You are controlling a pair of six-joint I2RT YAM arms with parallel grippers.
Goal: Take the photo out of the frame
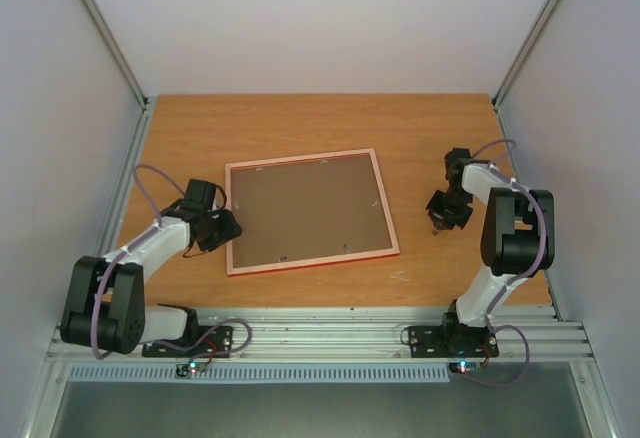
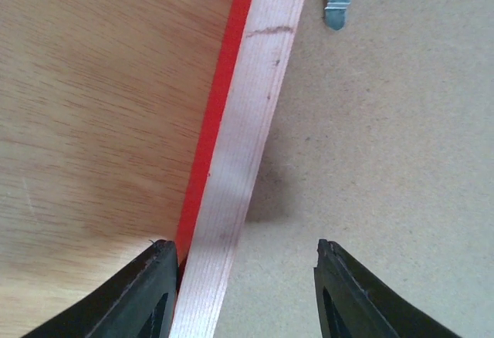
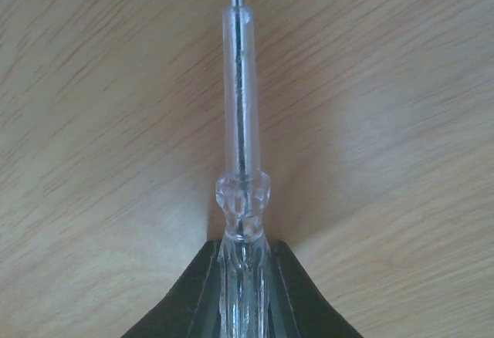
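Observation:
The frame (image 1: 311,162) lies face down in the middle of the table, pale back up, with its red side showing along the near edge. A brown backing board (image 1: 305,208) fills it, so the photo is hidden. My left gripper (image 1: 222,226) is open at the frame's left edge. In the left wrist view the open gripper (image 2: 243,250) straddles the pale rail (image 2: 239,145), one finger outside on the table, one over the backing board (image 2: 386,137). My right gripper (image 1: 443,213) is right of the frame, shut on a clear-handled screwdriver (image 3: 243,160).
A small metal retaining clip (image 2: 336,2) sits on the backing board near the rail; more clips show along the frame's inner edges. The wooden table (image 1: 300,123) has white walls at the back and sides. Aluminium rails run along the near edge.

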